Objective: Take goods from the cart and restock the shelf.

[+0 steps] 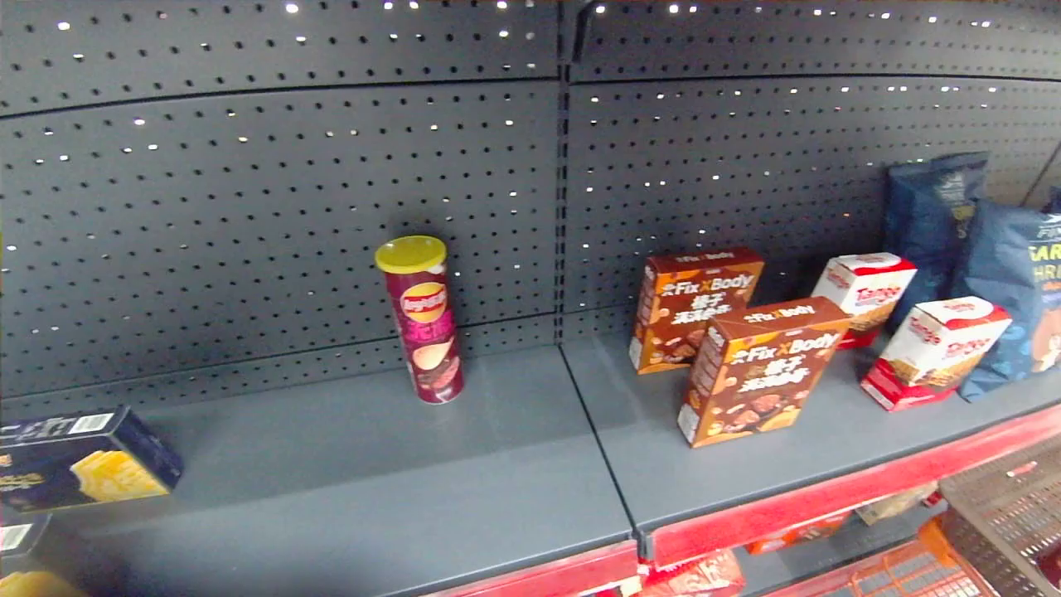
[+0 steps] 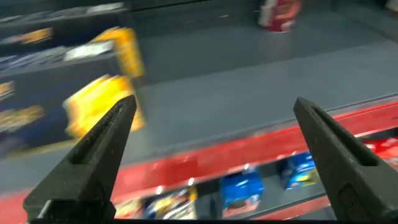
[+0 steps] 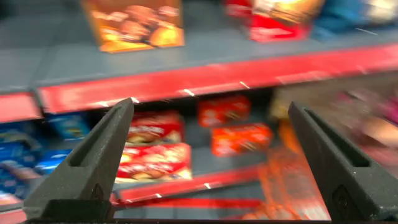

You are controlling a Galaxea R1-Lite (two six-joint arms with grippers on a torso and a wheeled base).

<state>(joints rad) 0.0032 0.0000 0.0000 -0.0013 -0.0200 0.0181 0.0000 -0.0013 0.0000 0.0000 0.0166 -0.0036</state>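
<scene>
1. Your left gripper [image 2: 211,146] has its jaws wide apart, holding nothing, facing the shelf [image 1: 373,464].
2. Your right gripper [image 3: 211,143] is spread too, empty.
3. On the shelf stand a chip can [image 1: 420,319] and a brown box [image 1: 758,369]; the cart [image 1: 1007,506] sits at lower right.

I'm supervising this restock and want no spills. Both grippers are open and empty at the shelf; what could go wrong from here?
The tall can stands alone and upright, so a bump while goods are placed nearby might topple it. The front brown box stands close to the front edge of the shelf, so a nudge could push it off.
</scene>
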